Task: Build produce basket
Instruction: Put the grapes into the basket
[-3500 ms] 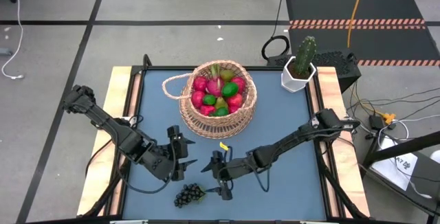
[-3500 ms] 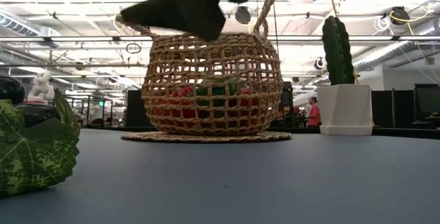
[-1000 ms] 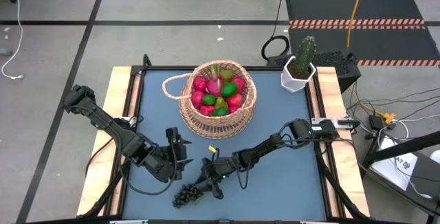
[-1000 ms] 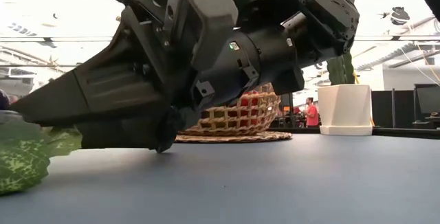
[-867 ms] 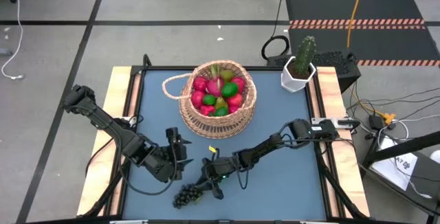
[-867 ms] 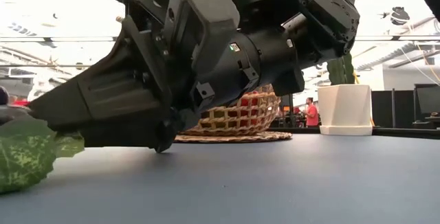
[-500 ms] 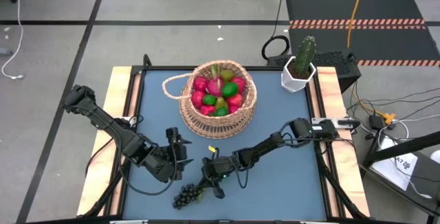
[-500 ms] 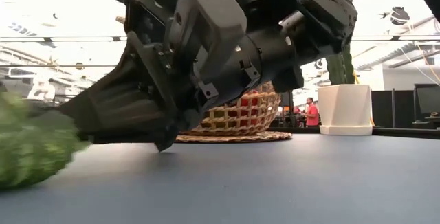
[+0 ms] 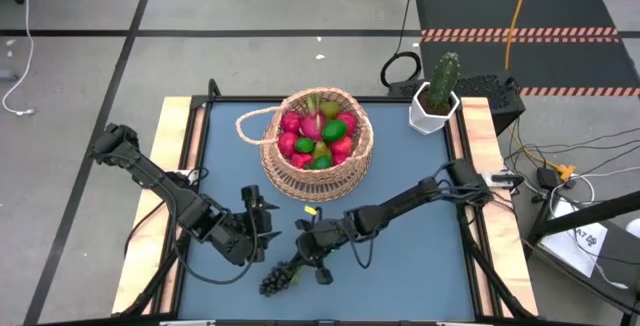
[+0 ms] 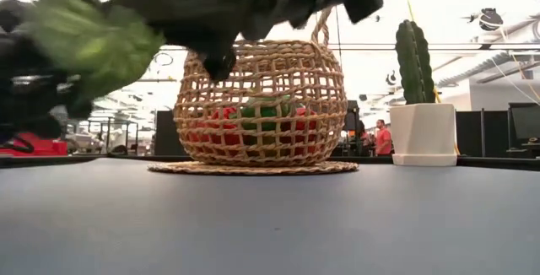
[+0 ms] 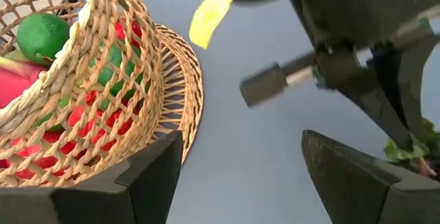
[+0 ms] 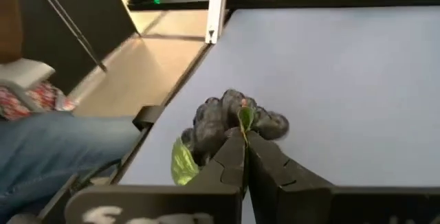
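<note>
Basket (image 9: 317, 155) sits mid-table toward the far edge, already heaped with fruit (image 9: 318, 136). Your left gripper (image 9: 257, 228) waits beside it, jaws wide and empty, clear of the drop path. Your right gripper (image 9: 305, 263), pinched shut on the grapes (image 9: 277, 281) by the leafy stem, hangs them low near the front edge, likely the last load.
</note>
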Tool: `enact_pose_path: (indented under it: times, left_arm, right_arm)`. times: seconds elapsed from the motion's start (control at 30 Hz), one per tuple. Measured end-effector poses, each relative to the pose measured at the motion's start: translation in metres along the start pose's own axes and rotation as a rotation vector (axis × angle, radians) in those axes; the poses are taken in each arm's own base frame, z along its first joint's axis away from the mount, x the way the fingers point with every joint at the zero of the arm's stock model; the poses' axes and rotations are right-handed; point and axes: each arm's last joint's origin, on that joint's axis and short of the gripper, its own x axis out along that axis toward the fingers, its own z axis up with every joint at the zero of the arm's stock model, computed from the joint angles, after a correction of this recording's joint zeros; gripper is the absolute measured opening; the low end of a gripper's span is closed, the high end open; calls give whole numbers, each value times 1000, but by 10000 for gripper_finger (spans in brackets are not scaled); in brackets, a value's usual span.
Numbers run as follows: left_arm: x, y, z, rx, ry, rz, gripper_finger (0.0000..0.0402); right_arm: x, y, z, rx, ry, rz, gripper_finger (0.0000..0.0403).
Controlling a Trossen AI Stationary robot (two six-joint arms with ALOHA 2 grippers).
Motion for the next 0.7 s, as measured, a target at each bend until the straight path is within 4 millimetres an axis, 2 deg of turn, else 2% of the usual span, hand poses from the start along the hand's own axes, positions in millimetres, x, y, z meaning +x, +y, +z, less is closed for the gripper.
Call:
enact_pose_path:
  times: [0.43, 0.7]
  left_arm:
    - [0, 2, 1, 22, -19, 42, 294]
    - [-2, 19, 9, 13, -49, 71, 294]
  right_arm:
    - [-58, 33, 46, -134, 59, -168, 1]
    - [-104, 50, 78, -185, -2, -294, 0]
